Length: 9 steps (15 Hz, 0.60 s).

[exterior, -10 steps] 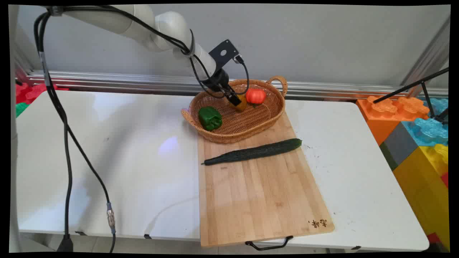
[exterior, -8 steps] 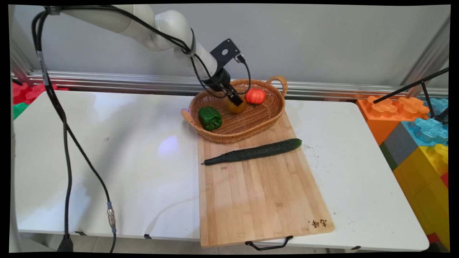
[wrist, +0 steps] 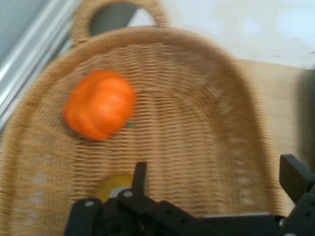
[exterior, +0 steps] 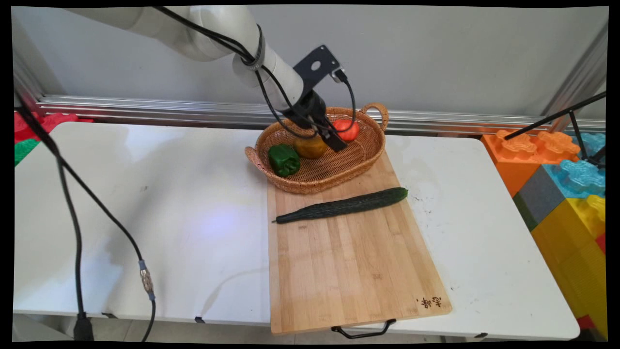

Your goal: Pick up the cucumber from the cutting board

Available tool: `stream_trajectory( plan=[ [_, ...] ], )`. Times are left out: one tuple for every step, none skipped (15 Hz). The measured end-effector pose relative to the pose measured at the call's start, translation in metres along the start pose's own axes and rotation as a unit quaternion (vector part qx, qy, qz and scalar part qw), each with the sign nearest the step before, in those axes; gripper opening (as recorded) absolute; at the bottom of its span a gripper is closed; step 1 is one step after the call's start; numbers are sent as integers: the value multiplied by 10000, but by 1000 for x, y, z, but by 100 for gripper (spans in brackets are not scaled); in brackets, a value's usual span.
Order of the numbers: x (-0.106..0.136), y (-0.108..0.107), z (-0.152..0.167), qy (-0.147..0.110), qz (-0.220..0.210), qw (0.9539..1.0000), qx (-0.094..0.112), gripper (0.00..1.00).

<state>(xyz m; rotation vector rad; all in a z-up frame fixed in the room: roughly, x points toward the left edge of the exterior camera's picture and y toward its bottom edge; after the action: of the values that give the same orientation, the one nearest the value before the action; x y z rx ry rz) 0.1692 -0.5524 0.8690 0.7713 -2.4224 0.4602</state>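
My gripper (exterior: pixel 337 143) hangs above the wicker basket (exterior: pixel 334 182), open, with nothing between its fingers. In the hand view the gripper (wrist: pixel 216 179) spans bare basket weave (wrist: pixel 197 123). A yellow-orange pepper (exterior: pixel 310 147) lies just left of the fingers, and only a yellow patch of it (wrist: pixel 112 186) shows behind the left finger (wrist: pixel 140 178). A red tomato (exterior: pixel 348 130) sits at the basket's far side, partly hidden by the gripper in the main view; in the hand view the tomato (wrist: pixel 100 110) is at upper left. A green pepper (exterior: pixel 284 160) rests at the basket's left end.
The basket stands on the far end of a wooden cutting board (exterior: pixel 348 261). A long dark cucumber (exterior: pixel 344 206) lies across the board just in front of it. Coloured toy blocks (exterior: pixel 562 179) are stacked off the table's right edge. Black cables (exterior: pixel 72 218) hang at the left.
The gripper was at the yellow-orange pepper; it has moved right and a little nearer. The pepper now lies uncovered to its left. The other things have not moved.
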Motion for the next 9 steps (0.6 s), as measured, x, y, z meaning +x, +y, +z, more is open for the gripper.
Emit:
stream_trajectory(
  plan=[
    [1,12,-5,-13,41,9999,-110,100],
    [1,26,-10,-23,103,9997,-223,100],
    [2,39,-13,-29,162,9994,-314,100],
    [2,49,-13,-32,204,9991,-366,100],
    [3,59,-12,-39,248,9988,-409,100],
    [3,66,-10,-47,281,9987,-427,100],
    [4,74,-5,-63,309,9986,-434,100],
    [4,81,2,-86,321,9985,-434,100],
    [3,87,9,-113,322,9985,-424,100]
  ],
)
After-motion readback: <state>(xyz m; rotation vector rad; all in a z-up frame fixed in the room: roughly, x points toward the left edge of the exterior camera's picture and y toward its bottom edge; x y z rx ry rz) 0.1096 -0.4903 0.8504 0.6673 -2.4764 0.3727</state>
